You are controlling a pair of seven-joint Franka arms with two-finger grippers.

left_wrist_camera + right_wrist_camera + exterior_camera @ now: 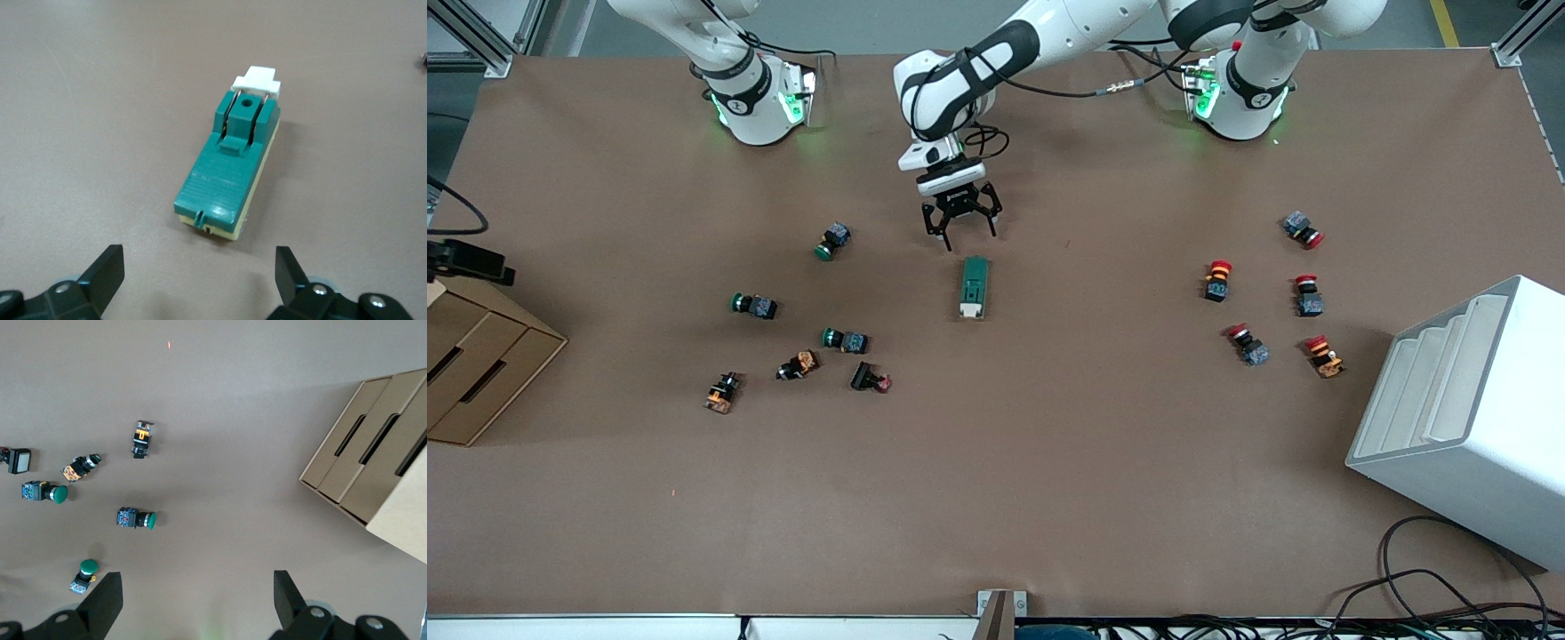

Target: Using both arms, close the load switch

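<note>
The load switch (973, 286) lies flat mid-table, a dark-green block on a cream base. Its white lever (971, 310) is at the end nearer the front camera. In the left wrist view the load switch (230, 167) fills the middle, with the lever (257, 80) raised on two metal blades. My left gripper (960, 233) hangs open over the bare table just off the switch's green end, touching nothing; its own view shows the left gripper (200, 260) empty. My right gripper (198, 587) is open and empty, high over the right arm's end of the table. It is at the left edge of the front view.
Green and orange push buttons (836, 240) are scattered toward the right arm's end, and red ones (1303, 293) toward the left arm's end. A cardboard drawer box (471, 373) and a white stepped rack (1467, 418) stand at the table's two ends.
</note>
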